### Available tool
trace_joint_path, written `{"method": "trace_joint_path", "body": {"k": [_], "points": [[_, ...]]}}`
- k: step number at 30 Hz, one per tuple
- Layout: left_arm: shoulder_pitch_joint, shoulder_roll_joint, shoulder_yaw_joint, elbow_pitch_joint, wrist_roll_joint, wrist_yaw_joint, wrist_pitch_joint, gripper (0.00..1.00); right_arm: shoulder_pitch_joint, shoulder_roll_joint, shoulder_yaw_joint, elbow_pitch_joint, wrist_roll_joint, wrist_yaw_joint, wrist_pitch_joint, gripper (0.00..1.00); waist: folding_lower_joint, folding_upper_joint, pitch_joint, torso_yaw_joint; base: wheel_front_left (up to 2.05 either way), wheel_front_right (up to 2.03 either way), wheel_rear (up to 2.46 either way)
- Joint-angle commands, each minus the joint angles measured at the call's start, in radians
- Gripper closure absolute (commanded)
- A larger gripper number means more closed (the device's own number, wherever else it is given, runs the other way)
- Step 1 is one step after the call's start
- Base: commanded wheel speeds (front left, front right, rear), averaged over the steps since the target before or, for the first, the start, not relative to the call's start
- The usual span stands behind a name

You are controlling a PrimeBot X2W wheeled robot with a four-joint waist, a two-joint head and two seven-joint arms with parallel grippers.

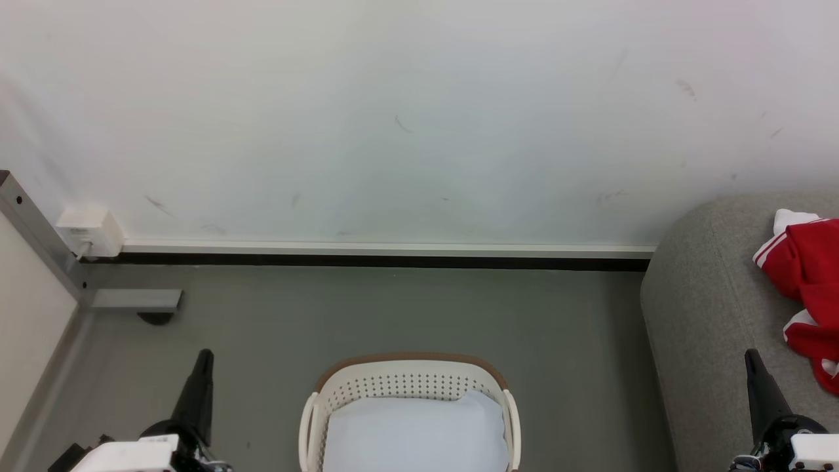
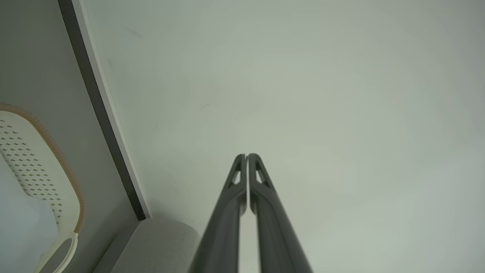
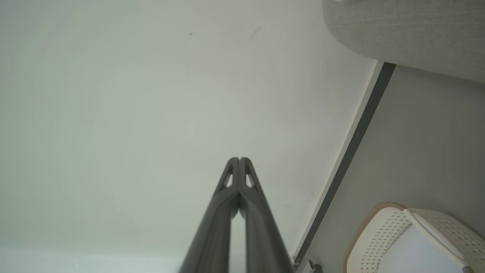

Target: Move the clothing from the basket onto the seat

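Observation:
The red clothing (image 1: 809,288) with white striped trim lies bunched on the grey seat (image 1: 708,314) at the right edge of the head view. The cream basket (image 1: 409,383) with its brown rim stands on the floor at bottom centre, holding a pale bluish-white sheet (image 1: 416,432). My left gripper (image 1: 204,357) is shut, left of the basket, fingers pointing up with nothing in them. My right gripper (image 1: 750,357) is shut too, over the seat's front, a little left of and below the clothing. In the wrist views the left gripper (image 2: 246,156) and right gripper (image 3: 239,159) show closed tips against the wall.
A white wall (image 1: 406,118) with a dark baseboard (image 1: 380,261) runs behind the basket. A metal frame leg (image 1: 39,242) and a white socket box (image 1: 90,233) sit at the left. Grey floor (image 1: 564,328) lies between basket and seat.

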Motion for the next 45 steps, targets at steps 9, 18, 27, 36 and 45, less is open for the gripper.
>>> {"method": "trace_joint_path", "body": {"k": [9,18,27,36,45], "points": [[-0.007,0.007,0.002,-0.004,-0.014,-0.005,0.003,1.00,-0.012,0.000,-0.004,-0.005,0.002,-0.002,0.002,1.00,0.0000,0.0000,0.000,0.000,0.00,0.00,0.00],[-0.007,0.007,0.002,-0.004,-0.014,-0.005,0.003,1.00,-0.012,0.000,-0.004,-0.005,0.002,-0.002,0.002,1.00,0.0000,0.0000,0.000,0.000,0.00,0.00,0.00],[-0.007,0.007,0.002,-0.004,-0.014,-0.005,0.003,1.00,-0.012,0.000,-0.004,-0.005,0.002,-0.002,0.002,1.00,0.0000,0.0000,0.000,0.000,0.00,0.00,0.00],[-0.007,0.007,0.002,-0.004,-0.014,-0.005,0.003,1.00,-0.012,0.000,-0.004,-0.005,0.002,-0.002,0.002,1.00,0.0000,0.0000,0.000,0.000,0.00,0.00,0.00],[-0.007,0.007,0.002,-0.004,-0.014,-0.005,0.003,1.00,-0.012,0.000,-0.004,-0.005,0.002,-0.002,0.002,1.00,0.0000,0.0000,0.000,0.000,0.00,0.00,0.00]]}}
